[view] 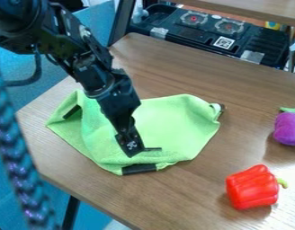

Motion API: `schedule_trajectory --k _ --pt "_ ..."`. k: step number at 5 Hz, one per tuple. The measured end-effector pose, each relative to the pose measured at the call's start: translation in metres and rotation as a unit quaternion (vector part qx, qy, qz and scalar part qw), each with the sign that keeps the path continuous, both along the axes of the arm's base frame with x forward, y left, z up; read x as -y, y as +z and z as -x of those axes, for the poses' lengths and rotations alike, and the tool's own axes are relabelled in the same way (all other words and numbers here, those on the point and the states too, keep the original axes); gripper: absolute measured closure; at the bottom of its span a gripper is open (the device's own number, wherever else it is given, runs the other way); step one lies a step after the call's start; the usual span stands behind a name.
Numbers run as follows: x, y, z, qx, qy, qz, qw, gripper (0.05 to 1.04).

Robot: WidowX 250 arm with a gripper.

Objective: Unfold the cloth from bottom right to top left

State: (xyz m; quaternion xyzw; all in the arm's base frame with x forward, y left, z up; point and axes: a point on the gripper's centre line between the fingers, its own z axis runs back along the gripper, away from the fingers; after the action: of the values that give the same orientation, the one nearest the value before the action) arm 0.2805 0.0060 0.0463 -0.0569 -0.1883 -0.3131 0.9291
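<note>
The black gripper [136, 151] hangs down over the lower middle of the green cloth [174, 128], close to its surface. Spread unevenly on the wooden table, the cloth has raised folds on its left side and a rounded top edge. One black patch [139, 169] lies along its bottom edge, and another black patch [72, 111] is near the left corner. At the right corner a small white and dark tag [218, 108] shows. Part of the cloth's upper left is hidden behind the arm. Whether the gripper touches or holds the cloth cannot be told.
A red toy pepper [253, 187] lies on the table [192, 202] at lower right, with a purple toy vegetable [288, 128] at the right edge. A black case [204, 33] stands behind the table. A braided blue cable [18, 157] crosses the left foreground.
</note>
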Motion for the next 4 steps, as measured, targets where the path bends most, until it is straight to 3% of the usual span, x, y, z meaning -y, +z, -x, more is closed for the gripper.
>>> schedule_trajectory --k 4 --pt "0.017 -0.017 -0.004 -0.005 0.007 -0.021 0.9997 0.111"
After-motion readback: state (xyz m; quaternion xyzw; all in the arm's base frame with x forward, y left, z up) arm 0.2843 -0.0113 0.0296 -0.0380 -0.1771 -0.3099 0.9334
